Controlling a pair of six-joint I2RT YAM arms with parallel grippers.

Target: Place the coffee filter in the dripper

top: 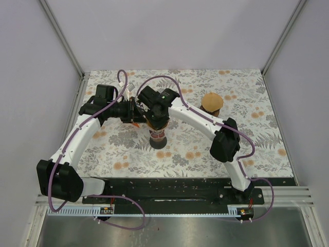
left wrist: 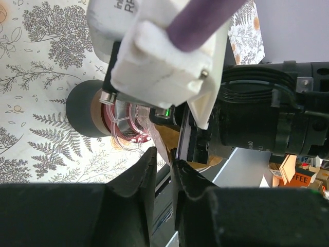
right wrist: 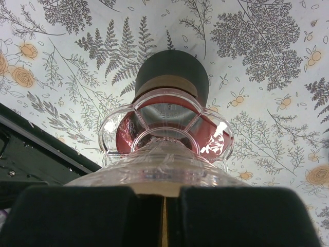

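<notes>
The clear glass dripper (right wrist: 165,154) sits on a red cup with a dark base (right wrist: 172,72) at mid-table (top: 157,135). My right gripper (right wrist: 163,198) hangs right over the dripper's rim, shut on the thin tan edge of the coffee filter (right wrist: 169,188). My left gripper (left wrist: 164,157) comes in from the left. Its jaws stand a narrow gap apart, and the filter's other edge (left wrist: 158,146) lies between the tips, touching one finger. The right wrist camera housing (left wrist: 154,56) hides most of the filter from the left wrist view.
A stack of brown filters (top: 212,102) stands on the floral cloth (top: 257,149) to the back right of the cup. Both arms crowd together above the cup. White walls close off the table's back and sides.
</notes>
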